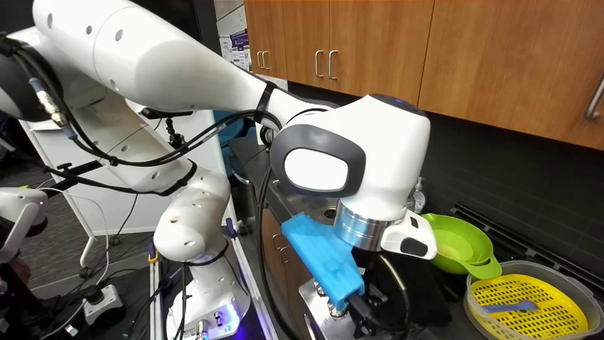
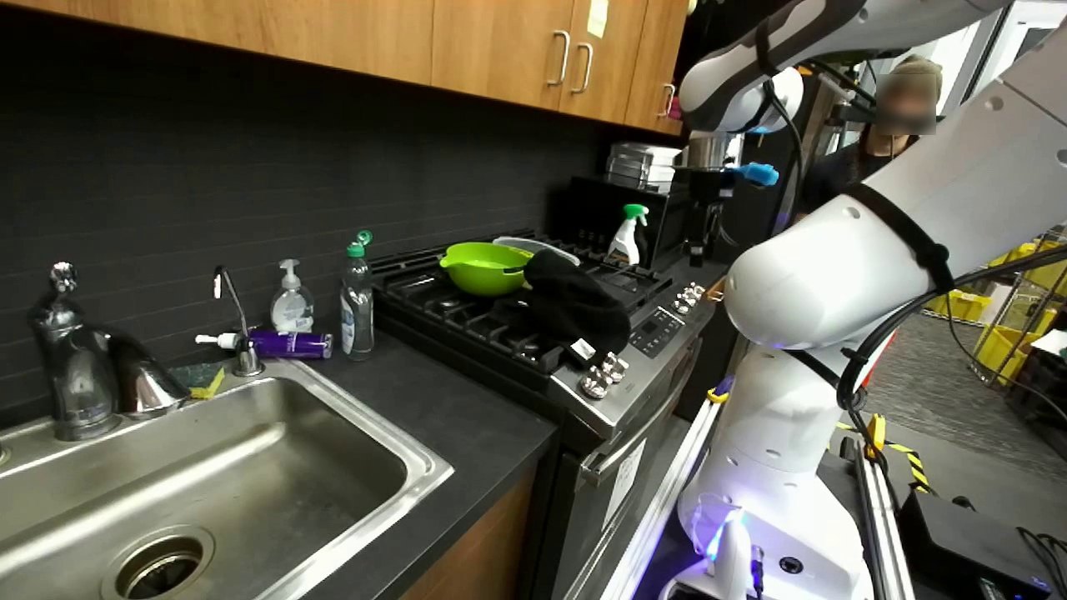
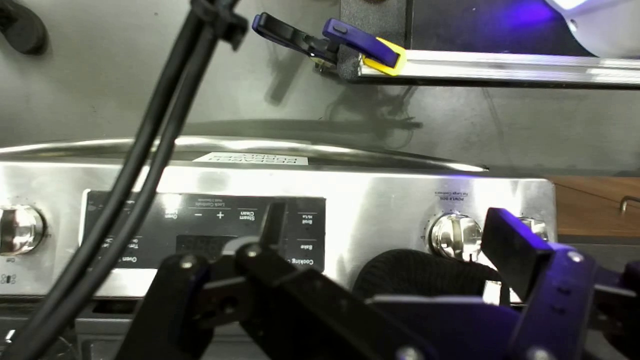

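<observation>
My gripper [image 3: 389, 220] stands open in the wrist view, its two fingers wide apart with nothing between them. Below and between them shows a black knit-like cloth item [image 3: 425, 272] with a white tag; part of it is hidden by the gripper. In an exterior view this black cloth [image 2: 575, 300] lies over the front of the stove beside a green bowl [image 2: 488, 271]. There the gripper [image 2: 698, 250] hangs pointing down, apart from the cloth. A clear tub [image 1: 472, 307] holds a yellow perforated insert [image 1: 561, 302] with a blue utensil [image 1: 512, 307] on it.
The stove's control panel [image 3: 370, 210] with its knob [image 3: 455, 235] lies under the gripper, the oven handle [image 3: 260, 145] along its edge. A spray bottle [image 2: 625, 242] stands at the back. Beyond the counter is a sink [image 2: 333, 450]. Wooden cabinets [image 2: 500, 50] hang above.
</observation>
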